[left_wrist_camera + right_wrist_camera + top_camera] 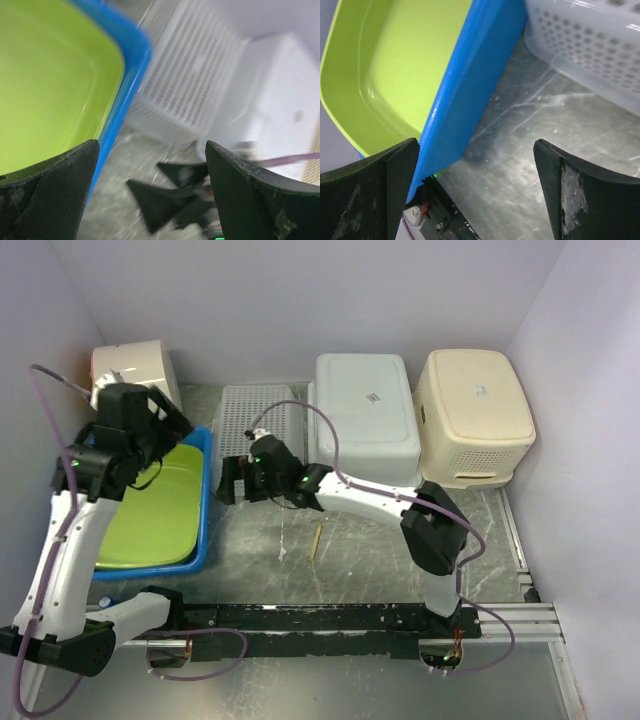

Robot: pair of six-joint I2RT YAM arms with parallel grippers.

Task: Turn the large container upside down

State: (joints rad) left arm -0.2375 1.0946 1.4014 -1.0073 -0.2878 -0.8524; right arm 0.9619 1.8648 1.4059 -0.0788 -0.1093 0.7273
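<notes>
The large container (203,510) is a blue tub with a lime-green inside, sitting open side up at the left of the table. My left gripper (172,430) is open and empty, just above the tub's far right corner; in the left wrist view (152,145) the blue rim (127,80) runs beside its left finger. My right gripper (228,480) is open and empty, low beside the tub's right wall. In the right wrist view (476,142) the blue wall (470,75) lies next to its left finger. Its black fingers (170,195) also show in the left wrist view.
A white slatted basket (258,430) lies upside down just right of the tub, seen too in both wrist views (190,75) (590,45). A white tub (367,415) and a cream basket (475,415) stand upside down at the back. A cream container (135,365) sits back left. A wooden stick (317,538) lies mid-table.
</notes>
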